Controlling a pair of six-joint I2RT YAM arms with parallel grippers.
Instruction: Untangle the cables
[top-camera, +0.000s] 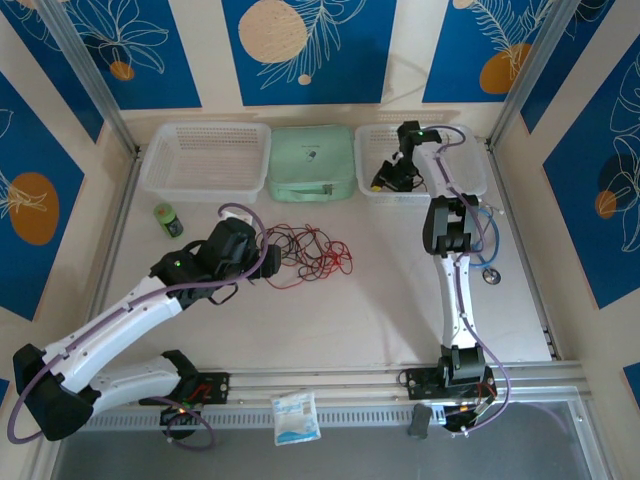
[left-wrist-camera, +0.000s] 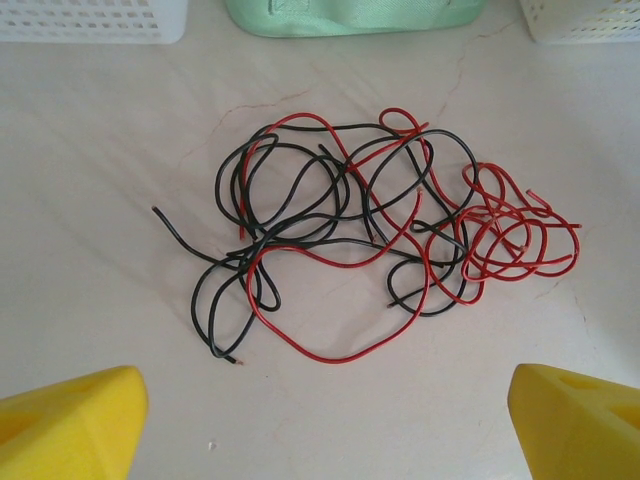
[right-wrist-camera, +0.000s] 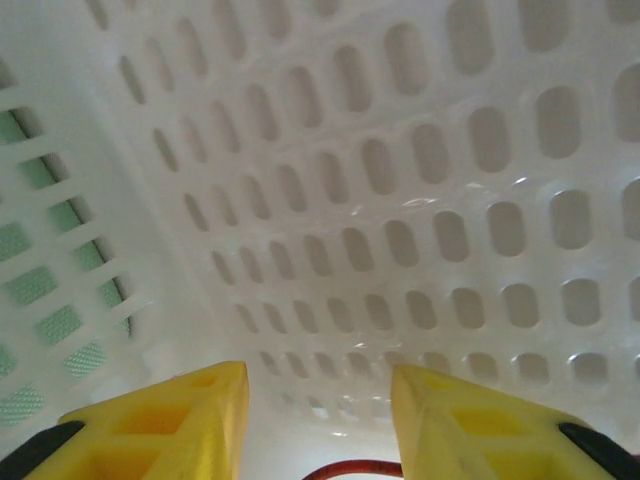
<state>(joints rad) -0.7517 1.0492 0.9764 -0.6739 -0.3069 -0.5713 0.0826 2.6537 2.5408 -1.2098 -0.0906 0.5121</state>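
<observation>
Red and black cables (left-wrist-camera: 370, 240) lie in one loose tangle on the table (top-camera: 350, 320), on the near side of the green case (top-camera: 312, 160).

From the left wrist camera I see the left gripper (left-wrist-camera: 327, 380) with its yellow fingers wide apart and nothing between them. It hangs over bare table on the side of the tangle away from the case, clear of the nearest loops. My right gripper (right-wrist-camera: 318, 375) is down inside the white basket (top-camera: 372, 135) that stands just beside the case on its right. Its jaws are partly apart, facing the perforated wall. A red strand (right-wrist-camera: 350, 467) curves low between the fingers, and I cannot tell whether it touches either one.
</observation>
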